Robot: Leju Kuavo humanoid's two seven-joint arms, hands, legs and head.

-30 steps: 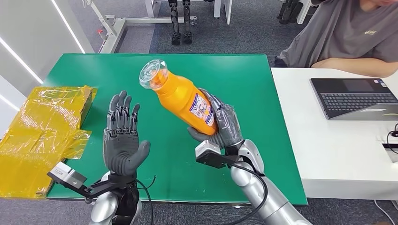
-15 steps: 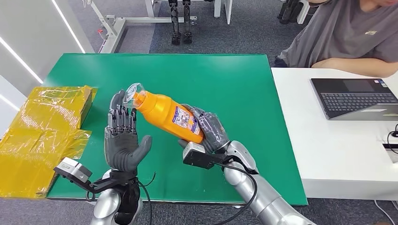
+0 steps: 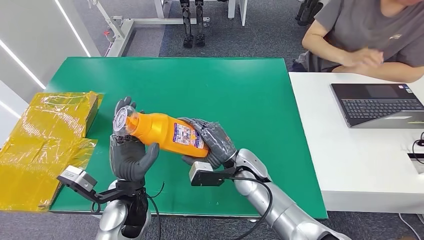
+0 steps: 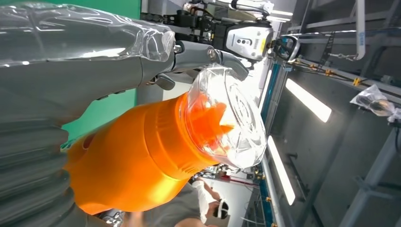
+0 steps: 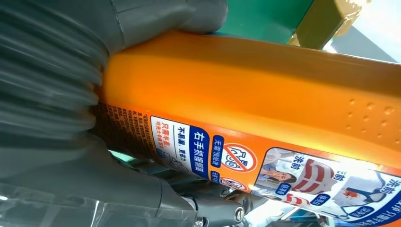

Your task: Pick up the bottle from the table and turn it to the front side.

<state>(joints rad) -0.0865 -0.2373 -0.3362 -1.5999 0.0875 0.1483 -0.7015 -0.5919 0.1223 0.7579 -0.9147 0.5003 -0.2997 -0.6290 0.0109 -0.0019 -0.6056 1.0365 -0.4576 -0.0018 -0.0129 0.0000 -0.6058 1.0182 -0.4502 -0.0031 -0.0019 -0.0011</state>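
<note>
Fingers of the right hand (image 3: 212, 142) grip the bottle (image 3: 162, 133), now lowered sideways into the spread left hand (image 3: 131, 152); handover for turning looks near.

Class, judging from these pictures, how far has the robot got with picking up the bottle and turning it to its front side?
Done: the orange bottle is off the green table, held at its base by the right hand. In hand: it lies tilted, clear cap at the left hand. Left: whether the label side now showing is the front cannot be told.

silver arms, grey ribbed hands (dark fingers), black wrist cables.
</note>
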